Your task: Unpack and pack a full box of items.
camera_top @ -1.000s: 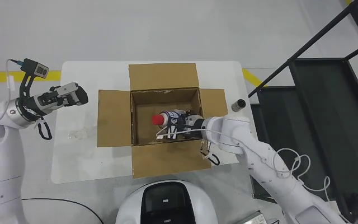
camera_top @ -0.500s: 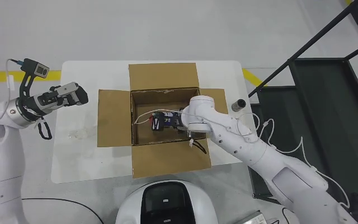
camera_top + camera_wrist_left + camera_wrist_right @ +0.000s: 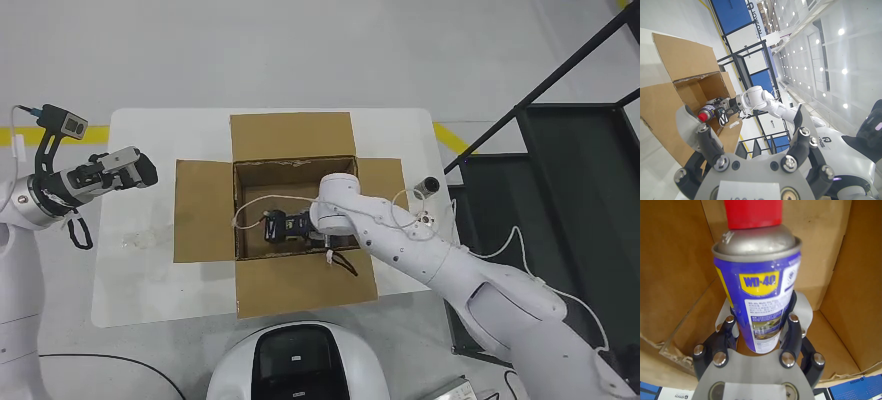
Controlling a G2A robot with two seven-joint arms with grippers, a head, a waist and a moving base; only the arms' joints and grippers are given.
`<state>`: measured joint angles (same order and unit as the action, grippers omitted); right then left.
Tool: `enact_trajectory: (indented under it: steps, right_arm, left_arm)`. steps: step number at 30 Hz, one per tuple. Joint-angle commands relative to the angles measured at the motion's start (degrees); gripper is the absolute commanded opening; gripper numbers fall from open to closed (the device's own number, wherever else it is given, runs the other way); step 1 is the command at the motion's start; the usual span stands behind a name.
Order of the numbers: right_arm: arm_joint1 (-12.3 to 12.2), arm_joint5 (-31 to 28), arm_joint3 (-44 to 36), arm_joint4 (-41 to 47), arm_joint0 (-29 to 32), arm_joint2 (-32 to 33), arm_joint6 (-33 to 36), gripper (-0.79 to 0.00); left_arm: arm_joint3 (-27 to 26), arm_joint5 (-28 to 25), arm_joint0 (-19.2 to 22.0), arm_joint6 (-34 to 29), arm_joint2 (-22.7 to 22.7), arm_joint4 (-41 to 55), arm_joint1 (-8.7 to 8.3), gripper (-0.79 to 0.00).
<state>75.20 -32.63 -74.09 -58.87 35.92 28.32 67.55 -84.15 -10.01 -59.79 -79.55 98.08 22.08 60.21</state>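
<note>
Currently right claw [image 3: 762,311] grips can [image 3: 757,275] inside box [image 3: 674,256]; left claw [image 3: 743,111] gapes; cylinder [image 3: 428,187] near flap [image 3: 385,182].

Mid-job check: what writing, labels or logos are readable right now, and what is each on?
On the spray can label: a large yellow-and-blue brand logo, clearly legible; brand names are not quoted here.
On the spray can, white panel under the logo: fine print, too small and blurred to read.
On the blue wall panels in the room behind: white brand lettering, legible, likewise not quoted.
</note>
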Motion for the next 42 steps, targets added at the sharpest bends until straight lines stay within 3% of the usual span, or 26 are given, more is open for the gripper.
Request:
enact_trajectory:
  steps: [1, 6, 10, 18, 25, 33, 42]
  right_arm:
    - [-0.3, 0.3, -1.1, -0.4, 0.6, 0.8, -1.6, 0.0]
    - [-2.4, -0.3, -7.3, -1.2, 3.9, 5.1, -4.8, 0.0]
    - [-5.6, -2.9, -16.9, -0.4, 10.1, 13.2, -12.3, 0.0]
    - [-12.6, -9.1, -35.9, -6.9, 33.6, 40.6, -37.4, 0.0]
    - [-14.6, -8.7, -35.7, -11.5, 51.0, 57.3, -60.4, 0.0]
    - [-15.0, -6.4, -32.6, -16.7, 60.3, 63.9, -75.0, 0.0]
    - [-15.1, -6.6, -32.7, -17.0, 60.4, 64.0, -75.2, 0.0]
  left_arm:
    - [0.0, 0.0, 0.0, 0.0, 0.0, 0.0, 0.0, 0.0]
    - [0.0, 0.0, 0.0, 0.0, 0.0, 0.0, 0.0, 0.0]
    - [0.0, 0.0, 0.0, 0.0, 0.0, 0.0, 0.0, 0.0]
    - [0.0, 0.0, 0.0, 0.0, 0.0, 0.0, 0.0, 0.0]
    - [0.0, 0.0, 0.0, 0.0, 0.0, 0.0, 0.0, 0.0]
    - [0.0, 0.0, 0.0, 0.0, 0.0, 0.0, 0.0, 0.0]
    - [0.0, 0.0, 0.0, 0.0, 0.0, 0.0, 0.0, 0.0]
